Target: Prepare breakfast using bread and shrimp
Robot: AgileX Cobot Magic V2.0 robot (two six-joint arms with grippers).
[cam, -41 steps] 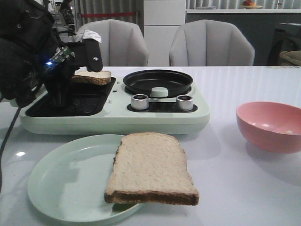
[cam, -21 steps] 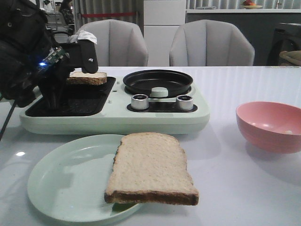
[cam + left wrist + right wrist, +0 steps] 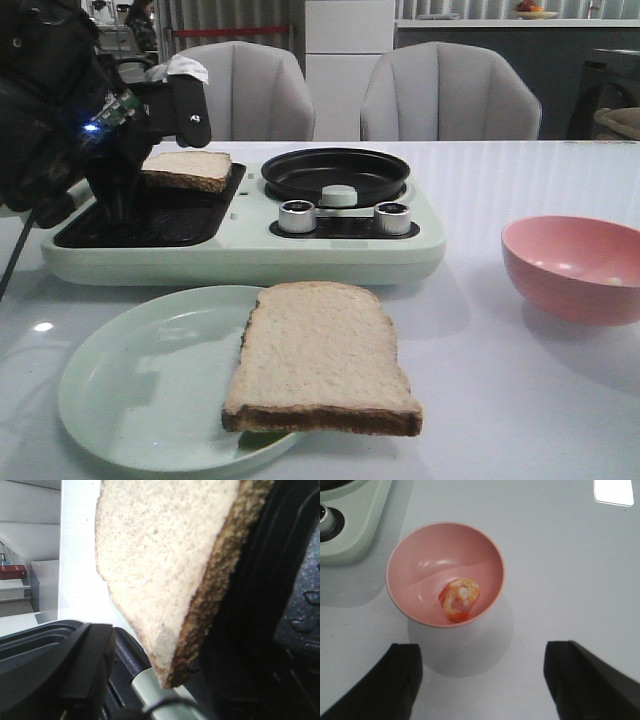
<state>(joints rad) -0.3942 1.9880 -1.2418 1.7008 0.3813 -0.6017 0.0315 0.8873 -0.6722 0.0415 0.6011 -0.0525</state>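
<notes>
One bread slice [image 3: 187, 169] is being released by my left gripper [image 3: 150, 135], resting on the black grill plate [image 3: 150, 222] of the pale green cooker [image 3: 240, 255]; its crust edge fills my left wrist view [image 3: 165, 570]. A second slice [image 3: 320, 355] lies on the pale green plate [image 3: 140, 390], overhanging its near rim. A curled shrimp [image 3: 460, 598] rests in the pink bowl [image 3: 410, 570], well apart from the cooker. My right gripper [image 3: 482, 677] hangs spread over the table [image 3: 560, 555] near the bowl, holding nothing.
</notes>
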